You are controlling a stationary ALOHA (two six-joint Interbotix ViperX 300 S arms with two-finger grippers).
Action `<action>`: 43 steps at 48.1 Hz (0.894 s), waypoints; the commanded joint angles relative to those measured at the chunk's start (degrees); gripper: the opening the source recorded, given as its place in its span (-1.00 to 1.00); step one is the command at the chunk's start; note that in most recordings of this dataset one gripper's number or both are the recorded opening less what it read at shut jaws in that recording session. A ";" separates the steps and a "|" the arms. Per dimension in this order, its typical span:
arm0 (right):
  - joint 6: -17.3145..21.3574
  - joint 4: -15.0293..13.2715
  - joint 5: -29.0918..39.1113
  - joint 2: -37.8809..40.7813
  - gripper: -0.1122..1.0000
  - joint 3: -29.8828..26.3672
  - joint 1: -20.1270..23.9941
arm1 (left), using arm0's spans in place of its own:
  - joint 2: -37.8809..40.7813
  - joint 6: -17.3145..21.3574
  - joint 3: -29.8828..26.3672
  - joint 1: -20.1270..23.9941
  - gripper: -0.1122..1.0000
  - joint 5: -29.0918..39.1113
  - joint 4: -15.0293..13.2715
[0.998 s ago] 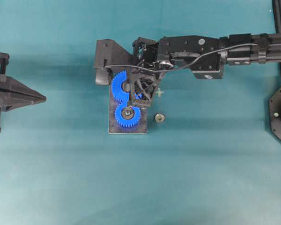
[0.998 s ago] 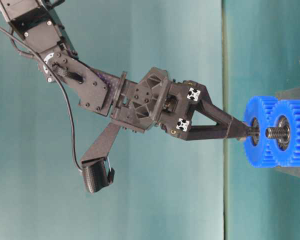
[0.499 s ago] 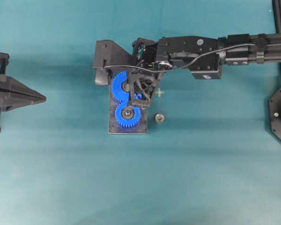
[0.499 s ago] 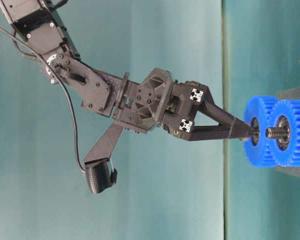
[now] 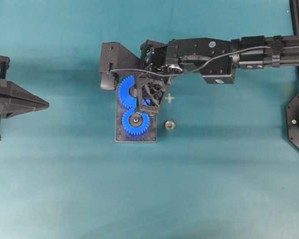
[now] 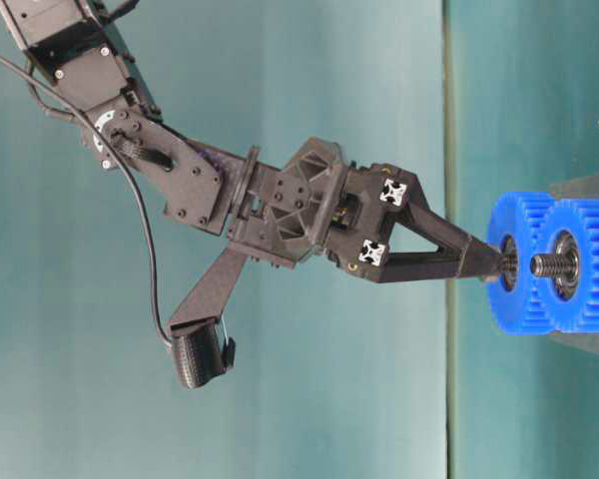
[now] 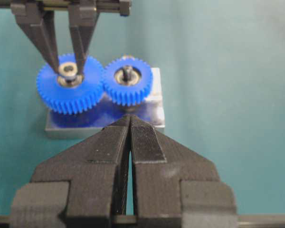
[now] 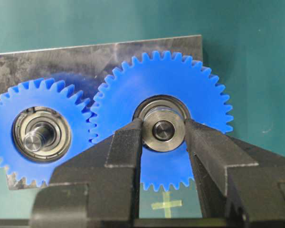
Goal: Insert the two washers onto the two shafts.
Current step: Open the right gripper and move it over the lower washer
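- Since the washer (image 8: 164,146) already rings the shaft (image 8: 164,130) at the hub of the big gear (image 8: 204,109), I judge the threading done and the release to be the step in hand.
- It looks raised off the bearing, with the shaft's end showing through its hole.
- My right gripper (image 6: 497,265) points down at that hub, one finger on each side of the washer.
- The jaws stand partly apart and their pads lie right at the washer's rim. I cannot tell whether they pinch it or have just let go.
- Next, I think, the jaws should part enough to clear the rim on both sides. Then I should rise straight along the shaft, so that neither pad drags the washer back up or tips it.
- Meshed with the big gear on its left in the right wrist view is the small gear (image 8: 4,109), its own shaft bare. Both sit on the metal plate (image 8: 61,57).
- One small round part (image 5: 170,124) lies on the table (image 5: 214,174) just right of the plate, apart from it.
- My left gripper (image 7: 129,124) hangs well off to the left, jaws pressed together and empty. It has no part in this step.
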 commanded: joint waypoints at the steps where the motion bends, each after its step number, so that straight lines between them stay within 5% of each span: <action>1: 0.53 -0.09 -0.18 -1.14 0.05 -1.49 -0.35 | 0.26 -0.09 -1.05 0.09 -0.79 -0.26 0.18; 8: 0.44 -0.09 -0.18 -1.14 0.43 -1.49 -0.44 | 0.26 -0.09 -1.05 0.09 -0.79 -0.35 0.18; 25: 0.53 -0.09 4.83 -4.66 0.42 -0.09 0.70 | 0.26 -0.18 -1.05 0.09 -0.79 -0.26 0.09; 43: 2.20 0.00 4.22 -14.77 0.43 11.16 5.45 | 0.26 -0.18 -0.88 0.09 -0.79 -0.26 0.18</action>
